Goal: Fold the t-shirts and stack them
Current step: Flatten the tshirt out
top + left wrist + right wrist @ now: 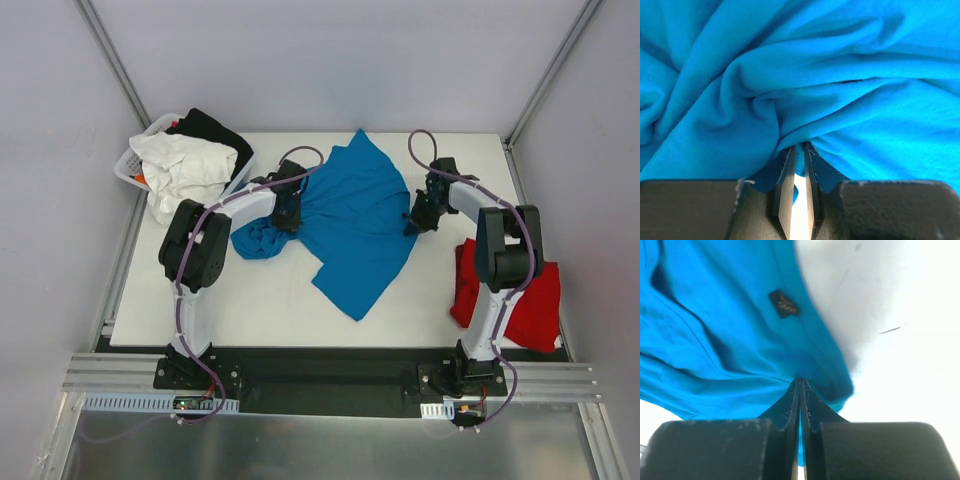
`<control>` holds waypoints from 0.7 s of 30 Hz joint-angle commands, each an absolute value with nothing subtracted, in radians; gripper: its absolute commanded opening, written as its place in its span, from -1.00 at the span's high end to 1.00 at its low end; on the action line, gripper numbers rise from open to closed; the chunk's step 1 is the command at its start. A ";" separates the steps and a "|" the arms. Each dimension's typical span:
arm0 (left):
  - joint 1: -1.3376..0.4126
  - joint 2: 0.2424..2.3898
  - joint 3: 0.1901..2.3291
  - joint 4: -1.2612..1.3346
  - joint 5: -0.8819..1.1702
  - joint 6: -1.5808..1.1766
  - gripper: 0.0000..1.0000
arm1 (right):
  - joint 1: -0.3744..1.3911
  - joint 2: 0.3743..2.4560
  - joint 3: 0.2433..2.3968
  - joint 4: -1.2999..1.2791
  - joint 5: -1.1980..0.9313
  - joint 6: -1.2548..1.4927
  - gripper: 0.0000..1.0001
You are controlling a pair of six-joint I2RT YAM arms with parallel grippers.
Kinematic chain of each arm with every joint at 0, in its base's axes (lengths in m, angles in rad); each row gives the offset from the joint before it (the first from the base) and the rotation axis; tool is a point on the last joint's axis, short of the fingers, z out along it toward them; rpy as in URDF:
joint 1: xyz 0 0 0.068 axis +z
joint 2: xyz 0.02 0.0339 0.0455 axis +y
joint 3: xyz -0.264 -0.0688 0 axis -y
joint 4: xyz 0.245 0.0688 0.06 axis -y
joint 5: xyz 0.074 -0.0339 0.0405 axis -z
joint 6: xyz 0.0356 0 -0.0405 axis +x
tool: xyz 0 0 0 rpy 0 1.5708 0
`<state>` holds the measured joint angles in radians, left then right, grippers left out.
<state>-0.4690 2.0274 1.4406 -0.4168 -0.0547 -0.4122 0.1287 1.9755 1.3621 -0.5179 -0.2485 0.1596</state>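
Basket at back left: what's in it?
A white garment heaped at the front, a black garment behind it. They cover the basket floor; something orange-red shows beneath the white one.

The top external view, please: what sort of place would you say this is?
Probably a lab robot cell, not a home: plain grey panels wall in a white table, the left arm and right arm are bolted to a metal rail, and a laundry basket of clothes sits near the turquoise t-shirt.

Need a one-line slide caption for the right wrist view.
Shut on cloth: the right gripper pinches the blue t-shirt at its edge, near a small dark label, white table beyond.
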 commanded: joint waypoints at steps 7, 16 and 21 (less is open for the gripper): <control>-0.512 1.778 1.338 -0.501 -0.064 -0.442 0.67 | 0.218 1.754 1.270 -0.603 -0.336 0.186 0.87; -0.512 1.872 1.470 -0.655 0.044 -0.462 0.64 | 0.368 1.698 1.129 -0.591 -0.360 0.279 0.98; -0.512 1.844 1.427 -0.664 0.073 -0.488 0.63 | 0.431 1.698 1.071 -0.571 -0.331 0.284 0.98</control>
<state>-0.5106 1.8606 1.4502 -0.6048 0.0223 -0.4557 0.3904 1.7187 1.0973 -0.5762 -0.3443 0.2550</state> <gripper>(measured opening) 0.181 0.015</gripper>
